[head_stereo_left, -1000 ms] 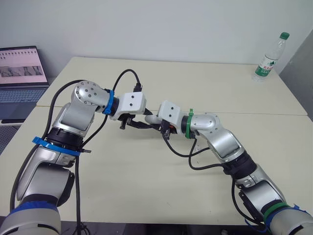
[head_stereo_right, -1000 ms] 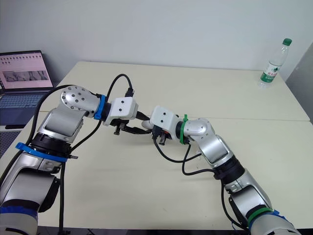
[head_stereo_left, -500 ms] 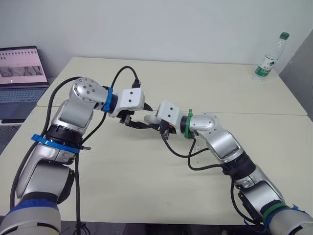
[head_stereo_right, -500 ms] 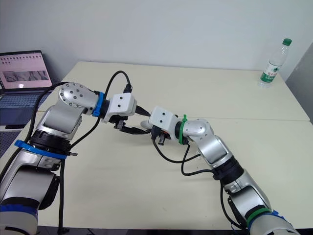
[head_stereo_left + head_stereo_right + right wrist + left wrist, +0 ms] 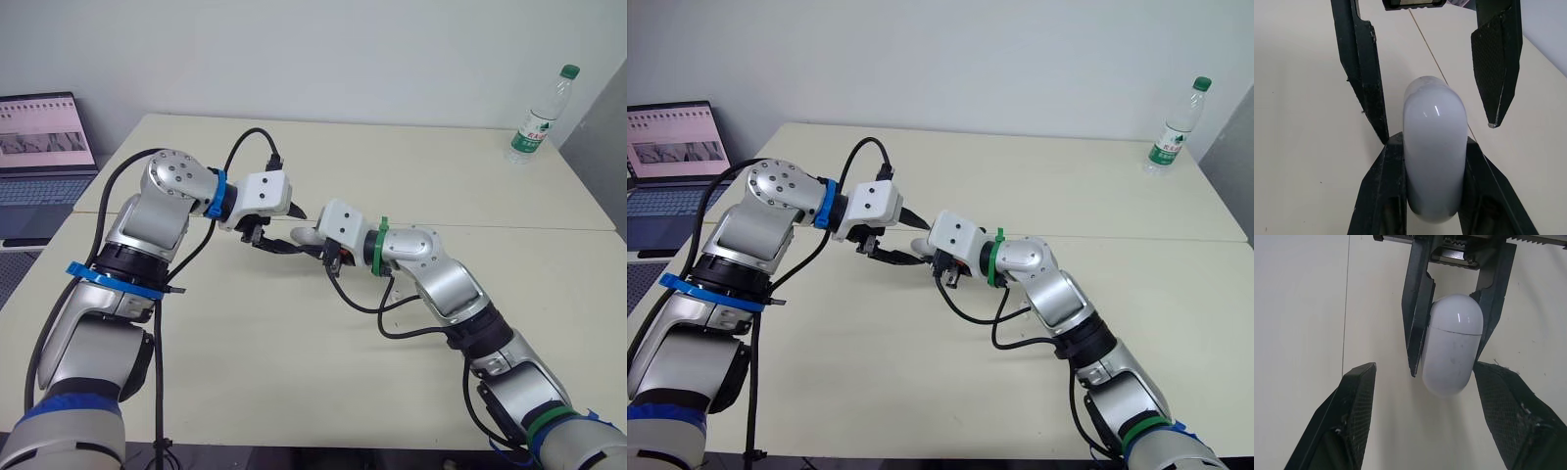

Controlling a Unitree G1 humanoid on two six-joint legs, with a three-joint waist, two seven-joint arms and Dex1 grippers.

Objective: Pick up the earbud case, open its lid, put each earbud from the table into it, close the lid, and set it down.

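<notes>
Right gripper (image 5: 1431, 147) clamps the earbud case (image 5: 1452, 345), lid shut; the left gripper (image 5: 1425, 369) flanks it, spread wide. Risk: an off-centre pinch may twist the case loose.

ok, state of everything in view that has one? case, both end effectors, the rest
earbud case: lid closed, clamped between two black fingers
right end effector: shut on the earbud case
left end effector: open, one finger on each side of the case, not touching it
laptop: lid open, screen lit
water bottle: upright, green cap on
</notes>
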